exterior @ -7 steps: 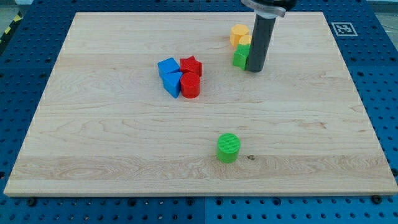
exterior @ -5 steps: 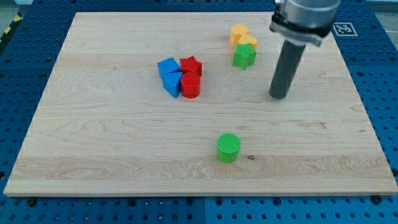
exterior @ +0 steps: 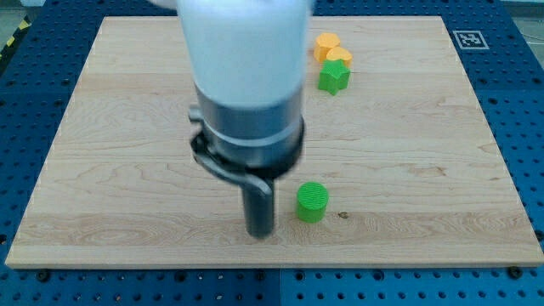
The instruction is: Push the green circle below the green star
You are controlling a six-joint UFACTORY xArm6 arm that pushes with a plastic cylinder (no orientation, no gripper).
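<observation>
Green circle (exterior: 312, 201) upright – my tip (exterior: 259, 233) just left.

White cylindrical arm housing, grey metal collar with dark clamp, straight dark rod, my tip (exterior: 259, 234)

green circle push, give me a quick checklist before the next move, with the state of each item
1. My tip is down on the board near the green circle: ok, it sits just to the view's left of it, slightly lower.
2. Tip touching the circle: not ok, a small gap shows.
3. Green star is located: ok, near the view's top, right beside the two yellow blocks.
4. Circle sits close below the star: not ok, a wide stretch of board lies between them.
5. Board between circle and star holds no blocks: ok.
6. Red and blue blocks' whereabouts: cannot tell, the arm hides that area.
</observation>
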